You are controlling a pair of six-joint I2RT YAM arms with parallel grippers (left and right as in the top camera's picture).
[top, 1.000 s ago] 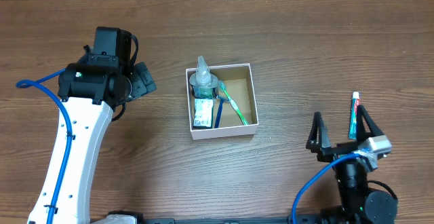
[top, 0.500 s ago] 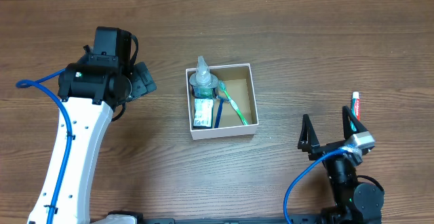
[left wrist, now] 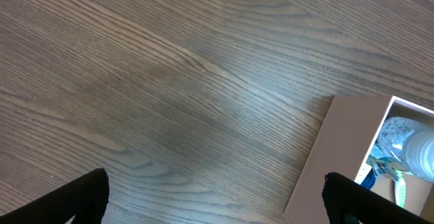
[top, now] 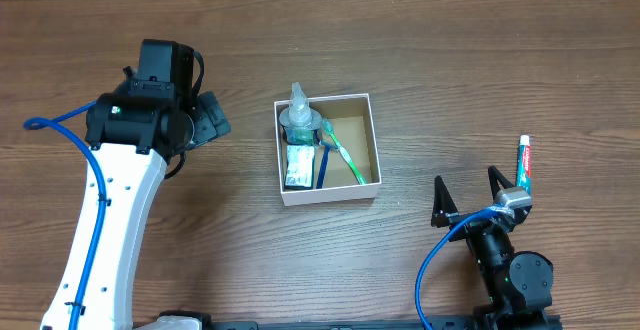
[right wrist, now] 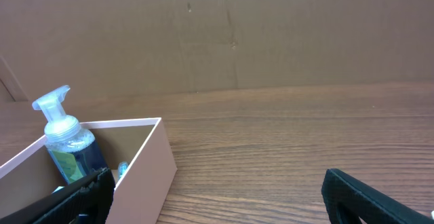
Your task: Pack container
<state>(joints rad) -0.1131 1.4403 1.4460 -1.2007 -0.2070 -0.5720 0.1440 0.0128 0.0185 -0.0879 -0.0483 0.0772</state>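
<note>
Backed right tool [top: 465,192] nearer & leftward vs 1 s ago; open, empty, clear of toothpaste [top: 523,165] on surface [top: 450,70]. No change at left tool [left wrist: 213,187] (open) or container [top: 330,196].

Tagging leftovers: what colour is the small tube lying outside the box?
Green-and-red tube with a white cap; overhead view.

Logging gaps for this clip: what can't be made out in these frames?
- Toothpaste tube: print too small overhead; outside both wrist views.
- Packet in the container: label too small overhead; its wall hides it in the right wrist view.
- Left gripper and right gripper: wrist views crop them to fingertips.
</note>
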